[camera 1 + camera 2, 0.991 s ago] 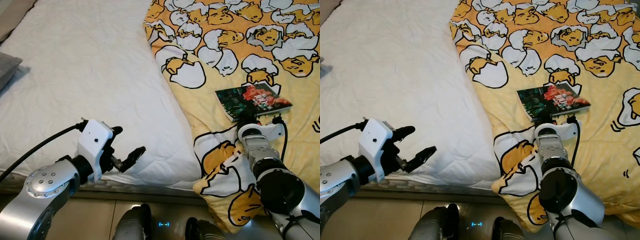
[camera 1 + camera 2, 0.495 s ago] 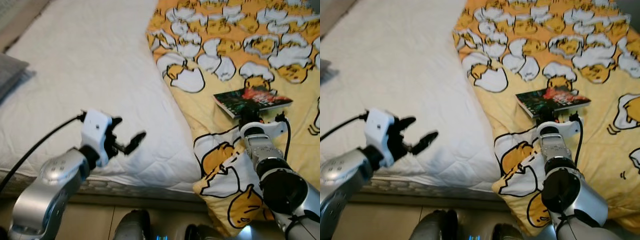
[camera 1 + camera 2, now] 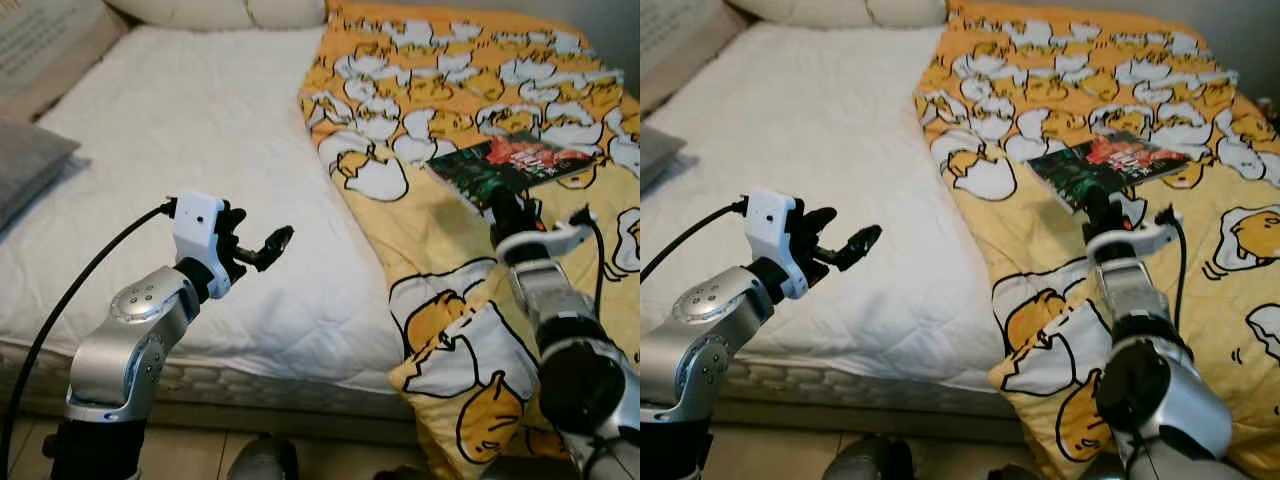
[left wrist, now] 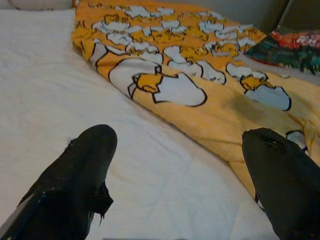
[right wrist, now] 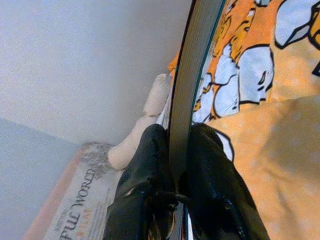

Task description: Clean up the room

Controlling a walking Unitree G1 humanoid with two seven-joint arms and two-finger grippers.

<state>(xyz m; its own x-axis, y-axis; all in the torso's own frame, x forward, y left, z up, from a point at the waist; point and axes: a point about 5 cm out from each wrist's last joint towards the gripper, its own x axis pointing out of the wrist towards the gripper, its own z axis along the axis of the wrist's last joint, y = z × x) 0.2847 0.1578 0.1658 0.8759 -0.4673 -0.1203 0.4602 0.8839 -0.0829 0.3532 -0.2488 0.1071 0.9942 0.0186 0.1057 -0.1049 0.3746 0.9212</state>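
A book (image 3: 512, 164) with a dark green and red cover is lifted off the yellow egg-print blanket (image 3: 440, 90) on the right half of the bed. My right gripper (image 3: 506, 210) is shut on the book's near edge; in the right wrist view both black fingers (image 5: 150, 175) pinch the book's (image 5: 192, 75) page edge. My left gripper (image 3: 262, 245) hovers open over the white mattress (image 3: 180, 130), holding nothing. In the left wrist view its fingers (image 4: 75, 175) stand wide apart.
A grey pillow (image 3: 25, 170) lies at the bed's left side and cream pillows (image 3: 215, 10) at the head. The blanket (image 3: 1060, 340) hangs over the bed's near edge. Tiled floor (image 3: 300, 455) runs below the mattress.
The right gripper has raised the book off the blanket. The camera has tilted up, so more of the bed's head shows. The left arm has lifted a little, still open.
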